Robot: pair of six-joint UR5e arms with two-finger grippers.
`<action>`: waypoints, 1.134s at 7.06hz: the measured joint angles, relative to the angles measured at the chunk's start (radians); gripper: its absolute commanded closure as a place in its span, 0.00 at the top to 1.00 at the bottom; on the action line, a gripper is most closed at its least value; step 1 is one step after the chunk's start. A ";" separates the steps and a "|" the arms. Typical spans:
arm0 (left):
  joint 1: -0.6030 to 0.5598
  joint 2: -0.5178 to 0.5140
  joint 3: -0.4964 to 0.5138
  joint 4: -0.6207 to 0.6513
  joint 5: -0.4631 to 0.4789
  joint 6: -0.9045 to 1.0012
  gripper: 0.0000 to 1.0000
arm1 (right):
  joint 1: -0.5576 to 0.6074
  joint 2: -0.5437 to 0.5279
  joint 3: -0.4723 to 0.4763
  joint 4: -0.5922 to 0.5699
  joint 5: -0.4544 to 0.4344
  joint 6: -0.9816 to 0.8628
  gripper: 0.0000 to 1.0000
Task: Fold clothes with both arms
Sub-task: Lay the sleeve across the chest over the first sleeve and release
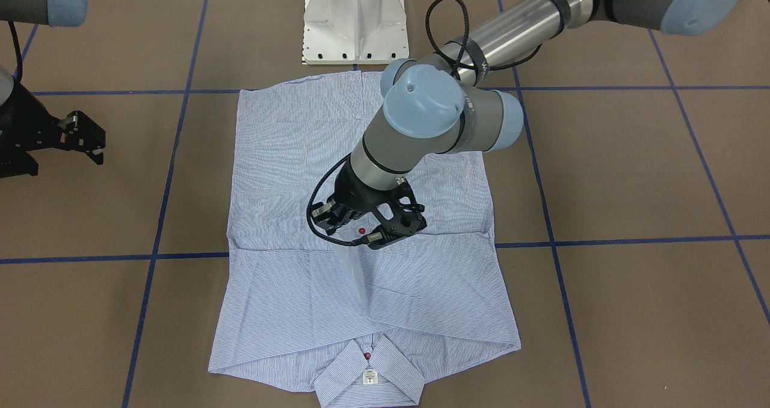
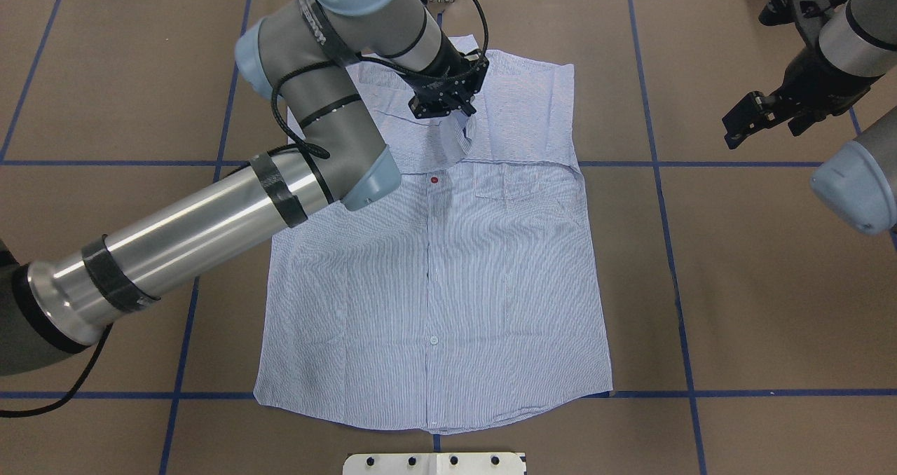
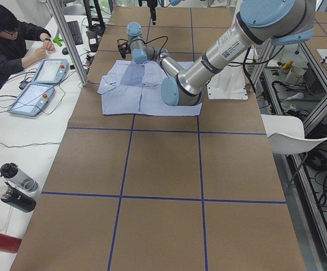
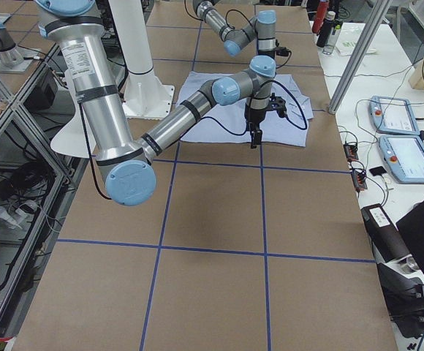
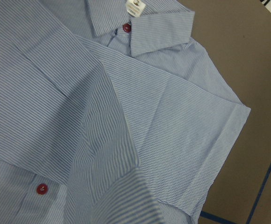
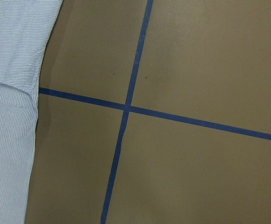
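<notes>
Lying on the bench: a long-sleeved, light blue-and-white fine-striped button shirt [image 1: 289, 173] is resting front-up and spread flat, with its hem towards the robot and its collar end pointing away.
Collar: the striped collar [image 1: 337, 378] is sitting at the shirt's far edge, a small white neck label [image 1: 370, 376] is showing inside it, and a red button [image 1: 366, 355] is sitting just at its opening.
Folded layers: striped cloth is lying folded inward across the chest, forming a band between the collar and the shirt's middle.
Left gripper: the black two-finger left gripper [image 1: 360, 238] is hanging over the shirt's centre line and pinching a strip of the striped cloth.
Lifted cloth: the pinched strip is rising off the shirt in a narrow tent, just beside a second red button [image 2: 434, 179] on the placket.
Left wrist view: the raised fold is filling the lower foreground, with one red button showing beside it and the other showing with the collar beyond it.
Right gripper: the black two-finger right gripper [image 1: 90, 137] is hovering above bare bench well apart from the shirt, its jaws standing apart and gripping nothing.
Right wrist view: the shirt's edge is showing at the frame's left, beside crossing tape lines.
Bench: the brown bench [image 1: 631, 173] is carrying a grid of blue tape lines [image 1: 601, 239].
Pedestal: the white pedestal base [image 1: 355, 20] is standing just beyond the shirt's hem.
</notes>
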 measured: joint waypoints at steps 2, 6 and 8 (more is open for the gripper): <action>0.074 -0.034 0.102 -0.129 0.121 0.007 0.00 | 0.000 -0.001 -0.003 0.000 0.000 0.001 1.00; 0.127 -0.081 0.158 -0.237 0.190 0.009 0.26 | 0.002 -0.001 -0.015 0.000 -0.002 0.002 1.00; 0.127 -0.080 0.167 -0.262 0.197 0.009 1.00 | 0.004 0.000 -0.019 0.000 -0.002 0.003 1.00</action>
